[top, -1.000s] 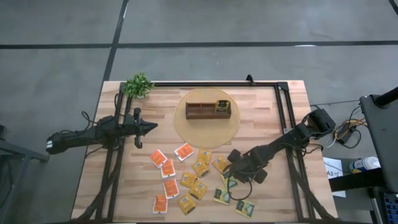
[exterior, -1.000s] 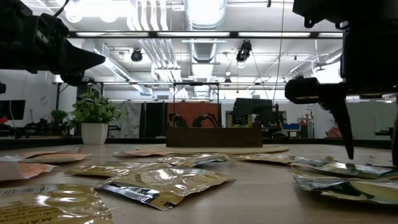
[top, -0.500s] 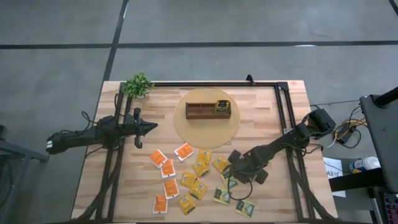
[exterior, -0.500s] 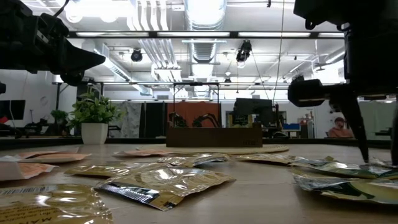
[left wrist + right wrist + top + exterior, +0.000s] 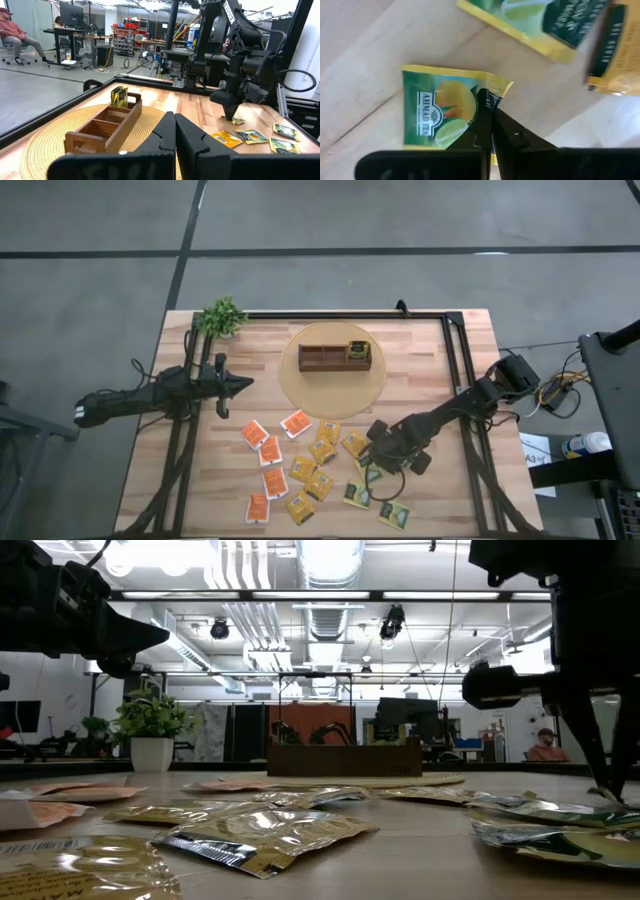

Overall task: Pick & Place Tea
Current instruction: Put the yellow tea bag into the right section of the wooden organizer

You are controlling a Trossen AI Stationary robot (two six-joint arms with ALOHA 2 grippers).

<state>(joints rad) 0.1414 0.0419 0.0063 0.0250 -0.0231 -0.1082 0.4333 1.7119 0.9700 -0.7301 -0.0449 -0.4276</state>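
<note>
Sachets of tea (image 5: 310, 470) lie scattered over the lower middle of the desk (image 5: 430, 360) in the high view: orange-and-white ones toward the left of the cluster, yellow ones in the centre, green ones with dark labels at the lower right. Nearest in the right wrist view, a green sachet (image 5: 437, 115) lies flat on the wood, and the right end effector (image 5: 489, 120) has its two dark fingertips drawn together on that sachet's edge by one corner, so the packet spreads out to one side of the tips. Another green sachet with a dark label (image 5: 545, 25) lies just beyond it. In the high view the right end effector (image 5: 368, 463) sits low at the right edge of the cluster, among the green packets.

Farther up the frame, a brown wooden box (image 5: 335, 357) with three compartments rests on a round woven mat (image 5: 295, 385); yellow sachets stand upright in its right-hand compartment. A small potted plant (image 5: 222, 317) stands at the desk's upper left corner.

The left end effector (image 5: 243, 383) hovers at the left of the desk, well apart from the tea, its fingers pressed together.
</note>
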